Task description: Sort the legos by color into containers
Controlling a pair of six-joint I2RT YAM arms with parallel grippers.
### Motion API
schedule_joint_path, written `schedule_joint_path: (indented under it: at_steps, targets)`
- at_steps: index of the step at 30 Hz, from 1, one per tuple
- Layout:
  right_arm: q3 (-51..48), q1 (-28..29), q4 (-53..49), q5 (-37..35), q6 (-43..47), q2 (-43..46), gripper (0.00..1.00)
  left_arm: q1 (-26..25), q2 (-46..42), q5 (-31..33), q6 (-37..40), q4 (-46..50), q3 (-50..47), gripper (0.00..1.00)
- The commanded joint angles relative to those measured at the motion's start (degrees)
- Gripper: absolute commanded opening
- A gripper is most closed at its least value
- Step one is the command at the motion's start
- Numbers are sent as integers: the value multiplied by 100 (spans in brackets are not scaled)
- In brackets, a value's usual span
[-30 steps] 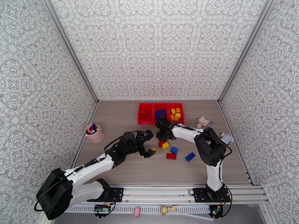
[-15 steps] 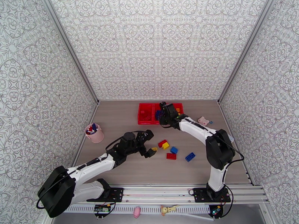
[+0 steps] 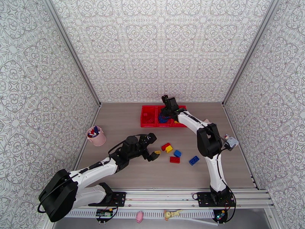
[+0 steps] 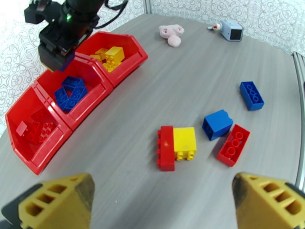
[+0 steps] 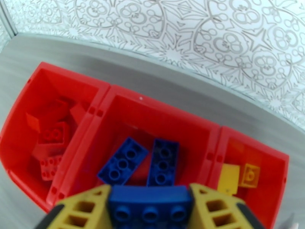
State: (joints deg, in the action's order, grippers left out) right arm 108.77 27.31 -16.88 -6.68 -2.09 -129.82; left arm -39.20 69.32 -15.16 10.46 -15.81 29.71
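Right gripper (image 5: 149, 211) carried from loose legos (image 4: 177, 144) to above middle bin (image 5: 164, 115) of containers (image 4: 42, 157); blue brick (image 5: 149, 201) clamped between partly closed fingers (image 5: 85, 210), release judged next. Left gripper (image 4: 164, 195) held wide apart, empty.

Pink cup (image 3: 96, 136) far left; pink plush toy (image 4: 170, 34) near a small grey device (image 4: 231, 30).

Legible text, labels, brands, nos., signs: none.
- blue lego (image 5: 149, 205), closest item in right wrist view: stud tops too blurred to read.
- grey device (image 4: 231, 30), left wrist view: front face too small to make out any marking.
- circuit board (image 3: 103, 213), near rail, top view: too small, illegible.
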Motion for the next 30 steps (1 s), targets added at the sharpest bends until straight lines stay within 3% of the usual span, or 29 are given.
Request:
schedule_joint_path:
  at_steps: [1, 6, 13, 21, 25, 30]
  targets:
    - [404, -3, 85, 139, 178, -274, 43, -59, 55, 58, -178, -198, -38, 100]
    - [497, -6, 36, 202, 222, -261, 46, -88, 12, -131, 31, -185, -92, 100]
    - [143, -7, 29, 298, 279, 238, 65, -101, 42, 50, 252, -35, -57, 97]
    - [-1016, -15, 449, 260, 297, 1253, 76, -170, 359, 57, 542, 258, 212, 95]
    - [-1769, -53, 743, 198, 284, 1824, 81, -336, 796, 297, 890, 531, 483, 94]
    - [-2520, -176, 1020, 189, 194, 2407, 85, -403, 1439, 370, 765, 404, 730, 90]
